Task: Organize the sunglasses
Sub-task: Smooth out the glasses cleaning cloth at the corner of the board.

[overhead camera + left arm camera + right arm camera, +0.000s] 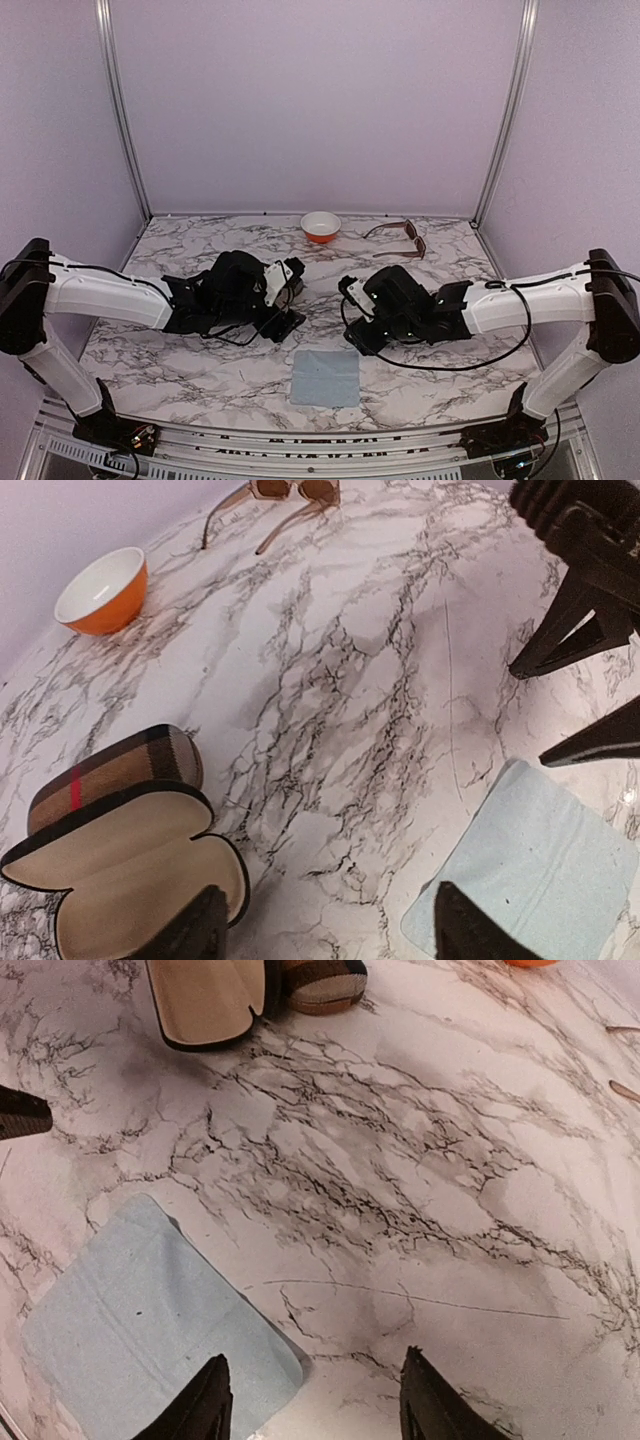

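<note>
The brown sunglasses (401, 238) with thick frames lie open at the back right of the table, beside the bowl; they also show at the top of the left wrist view (285, 492). The small black pair is out of view. My left gripper (295, 300) (330, 930) is open and empty, low over the table, between the open brown case (120, 870) and the cloth. My right gripper (350, 310) (315, 1400) is open and empty, facing the left one over bare marble, just past the cloth's corner.
The brown case with the red stripe lies open, cream lining up, by my left fingers (288, 272) (205, 1000). A light blue cloth (325, 377) (530, 870) (150, 1330) lies at the front centre. An orange bowl (320, 226) (102, 590) stands at the back.
</note>
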